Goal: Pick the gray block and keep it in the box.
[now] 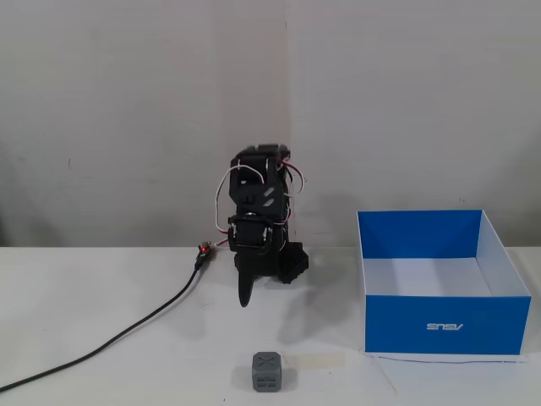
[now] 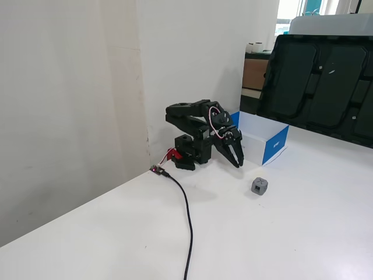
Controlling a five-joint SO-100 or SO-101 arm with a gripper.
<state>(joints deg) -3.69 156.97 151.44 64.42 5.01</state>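
The gray block [image 1: 267, 372] sits on the white table near the front edge; it also shows in a fixed view [image 2: 260, 186]. The box [image 1: 482, 326] stands to the right, blue walls, white inside, nothing in it; in a fixed view [image 2: 275, 146] it stands behind the arm. The black arm is folded back near the wall. My gripper [image 1: 245, 294] points down at the table, well behind the block and apart from it. It holds nothing, and in a fixed view [image 2: 237, 161] its jaws look closed together.
A black cable [image 1: 127, 334] runs from the arm's base [image 2: 189, 157] across the table to the front left. A large black tray-like panel [image 2: 326, 87] leans at the back right. A wall stands close behind the arm.
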